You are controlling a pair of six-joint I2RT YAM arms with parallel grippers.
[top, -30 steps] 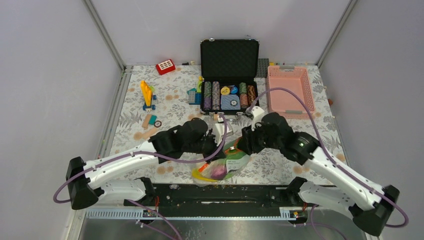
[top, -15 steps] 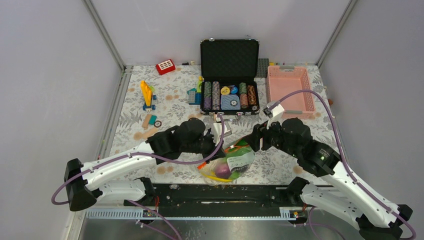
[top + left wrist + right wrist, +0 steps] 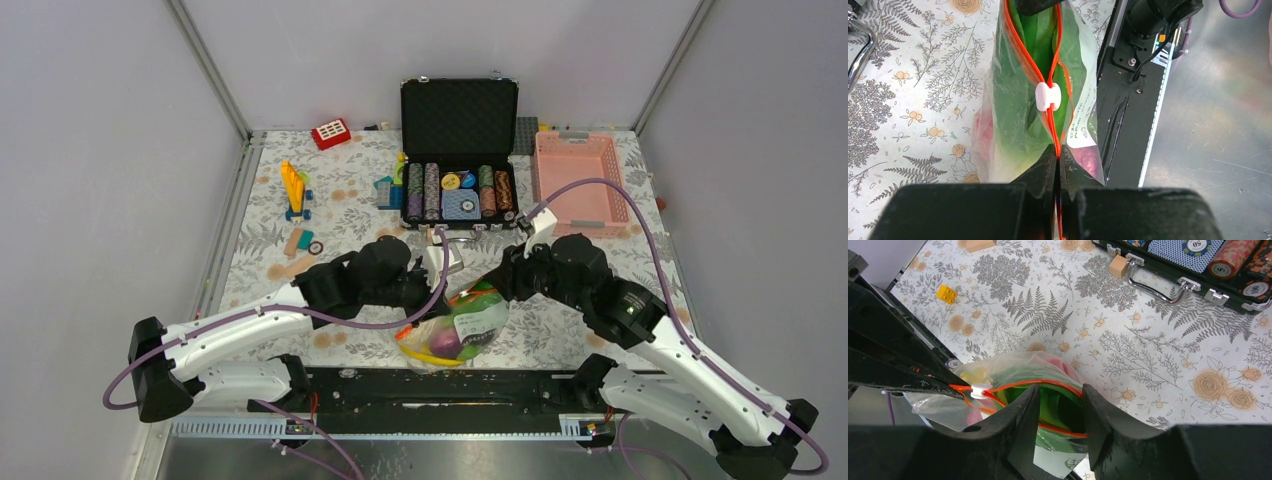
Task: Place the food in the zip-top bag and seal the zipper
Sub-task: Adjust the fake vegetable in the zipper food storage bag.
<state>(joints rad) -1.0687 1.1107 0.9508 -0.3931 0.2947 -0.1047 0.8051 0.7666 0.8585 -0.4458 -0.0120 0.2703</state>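
The clear zip-top bag [image 3: 455,325] stands at the table's front edge, between my two grippers. It holds the food: green leafy pieces [image 3: 1023,100], a purple ball [image 3: 445,343] and a yellow banana [image 3: 430,355]. The orange-red zipper [image 3: 1020,45] is parted along most of the mouth, and its white slider [image 3: 1048,96] sits near the left end. My left gripper [image 3: 1057,155] is shut on the zipper's end. My right gripper [image 3: 1060,407] is open, with its fingers straddling the open mouth [image 3: 1048,384] at the other end. The slider also shows in the right wrist view [image 3: 979,390].
An open black case of poker chips [image 3: 459,150] stands at the back centre, with a pink mesh basket [image 3: 580,180] to its right. Building blocks [image 3: 294,190] lie at the back left, and a small yellow block [image 3: 946,294] is nearer. The black mounting rail [image 3: 1128,100] runs just in front of the bag.
The right arm swung out to the right, then came back a little towards the bag. The bag stayed held up between the grippers. The left gripper kept its hold.
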